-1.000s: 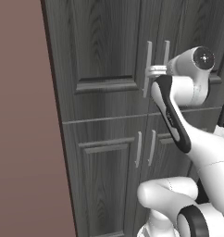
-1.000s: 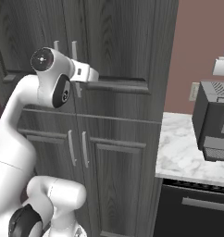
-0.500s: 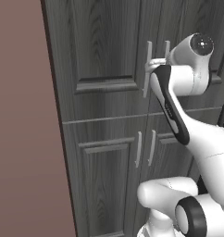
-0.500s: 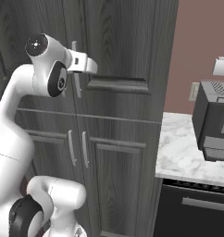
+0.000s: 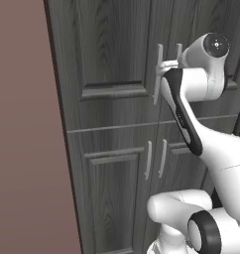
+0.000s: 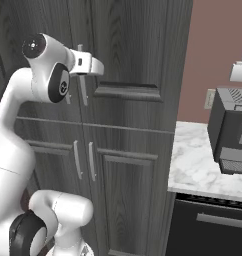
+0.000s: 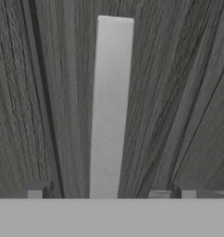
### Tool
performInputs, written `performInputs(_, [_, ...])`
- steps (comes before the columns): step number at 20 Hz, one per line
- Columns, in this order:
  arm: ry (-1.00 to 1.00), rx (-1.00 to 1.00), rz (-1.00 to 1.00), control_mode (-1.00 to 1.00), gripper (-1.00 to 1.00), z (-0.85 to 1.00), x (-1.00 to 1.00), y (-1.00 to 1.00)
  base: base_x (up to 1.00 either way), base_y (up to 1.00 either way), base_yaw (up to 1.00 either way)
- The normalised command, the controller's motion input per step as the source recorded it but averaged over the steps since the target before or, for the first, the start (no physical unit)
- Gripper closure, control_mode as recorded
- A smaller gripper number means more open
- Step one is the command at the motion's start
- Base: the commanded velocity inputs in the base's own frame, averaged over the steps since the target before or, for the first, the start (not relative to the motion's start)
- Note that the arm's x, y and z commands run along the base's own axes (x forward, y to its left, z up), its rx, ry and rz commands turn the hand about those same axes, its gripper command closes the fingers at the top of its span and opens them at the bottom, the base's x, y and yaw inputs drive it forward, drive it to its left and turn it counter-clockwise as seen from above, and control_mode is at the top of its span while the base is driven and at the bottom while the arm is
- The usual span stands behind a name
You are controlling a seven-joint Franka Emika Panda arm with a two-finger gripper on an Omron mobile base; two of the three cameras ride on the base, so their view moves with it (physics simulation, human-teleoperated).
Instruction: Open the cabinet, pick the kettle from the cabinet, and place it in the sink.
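The tall dark grey cabinet (image 5: 112, 64) is standing shut beside a brownish wall (image 5: 23, 149), so the kettle is presumably sitting behind its doors. A white marble tabletop (image 6: 203, 165) is running off to the right. The claw (image 7: 111, 192) is spreading wide, released, straddling the silver handle (image 7: 109, 106). If it is closing off-centre, the fingers (image 7: 35, 190) could be slipping off the bar.

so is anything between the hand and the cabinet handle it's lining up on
Nothing visible. In the hand view the silver bar handle of the cabinet runs straight up between the open hand's two fingertips, with only the closed door's dark wood grain behind it.
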Motion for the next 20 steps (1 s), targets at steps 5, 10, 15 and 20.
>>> performInputs(5, [0.08,0.02,0.00,-1.00,-1.00,-0.09,0.09,0.01,0.00,0.00,0.00])
performInputs(10, [0.04,0.09,0.00,-1.00,-1.00,-0.18,0.11,0.01,0.00,0.00,0.00])
performInputs(15, [-0.01,0.10,0.00,-1.00,-1.00,-0.22,0.15,0.01,0.00,0.00,0.00])
performInputs(20, [-0.13,0.15,0.00,-1.00,-1.00,-0.31,0.10,0.03,0.00,0.00,0.00])
